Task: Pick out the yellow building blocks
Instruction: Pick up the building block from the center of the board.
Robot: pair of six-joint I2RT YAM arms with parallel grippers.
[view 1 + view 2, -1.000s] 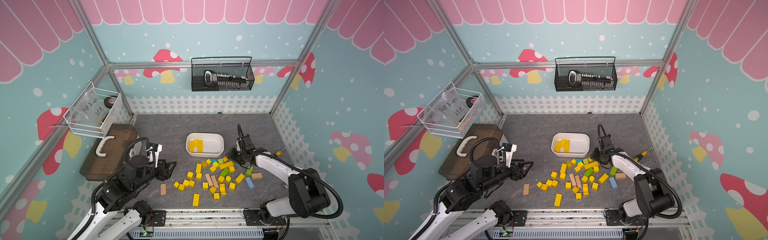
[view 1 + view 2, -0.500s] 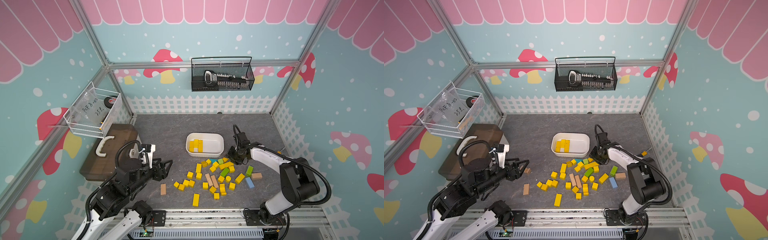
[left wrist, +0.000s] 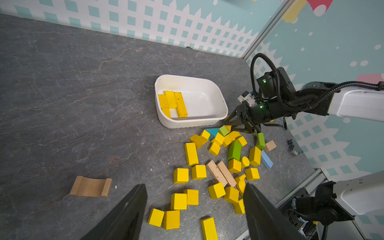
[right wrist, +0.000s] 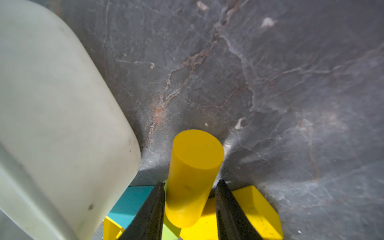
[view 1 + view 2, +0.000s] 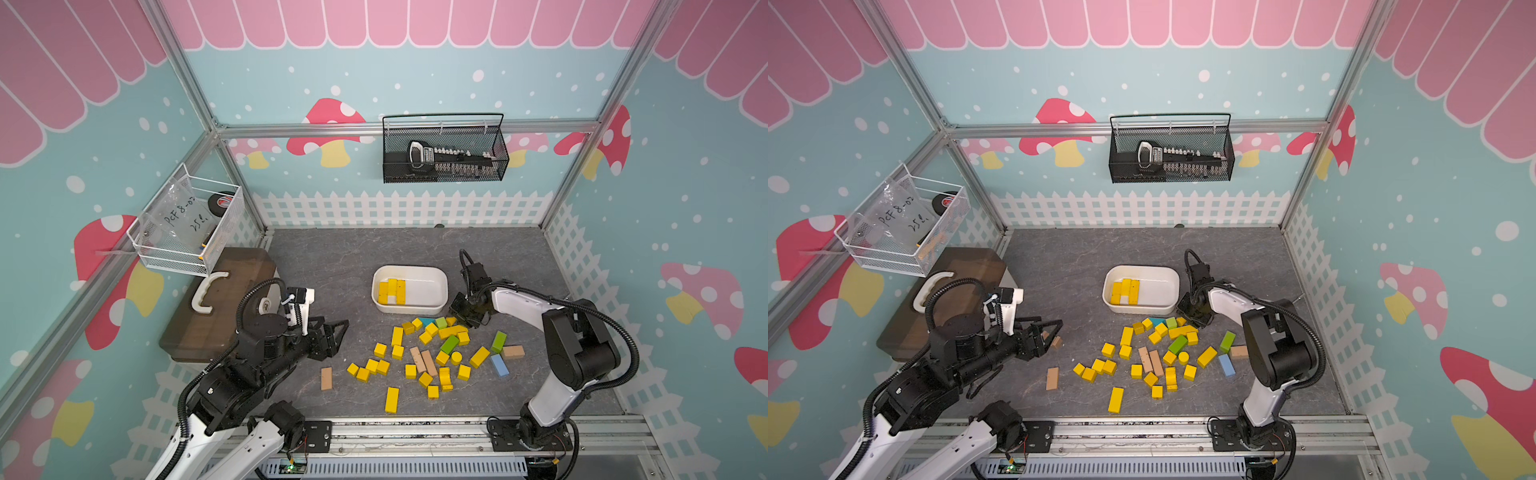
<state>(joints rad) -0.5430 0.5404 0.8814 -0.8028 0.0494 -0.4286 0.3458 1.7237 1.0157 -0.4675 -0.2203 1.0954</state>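
Many yellow building blocks (image 5: pixel 397 336) (image 5: pixel 1127 336) (image 3: pixel 191 153) lie scattered at the front middle of the grey table. A few more (image 5: pixel 391 291) lie inside the white tray (image 5: pixel 415 268) (image 3: pixel 187 76). My right gripper (image 5: pixel 467 311) (image 5: pixel 1194 311) (image 4: pixel 189 182) is low at the pile's far right corner, beside the tray. Its fingers are closed against both sides of a yellow cylinder (image 4: pixel 193 166), which the gripper hides in both top views. My left gripper (image 5: pixel 332 332) (image 5: pixel 1046 328) (image 3: pixel 194 185) hovers open and empty left of the pile.
Tan blocks (image 5: pixel 326 378), a tan arch (image 3: pixel 90 186), green (image 5: pixel 449 344), blue (image 5: pixel 499 365) and teal (image 5: pixel 426 321) blocks lie among the yellow ones. A brown case (image 5: pixel 216 307) sits at the left wall. A white wire basket (image 5: pixel 187 224) and a black mesh basket (image 5: pixel 444 153) hang on the walls.
The right jaws have narrowed onto the yellow cylinder as the wrist settled beside the tray. The left arm has shifted a little and its jaws have spread wider.
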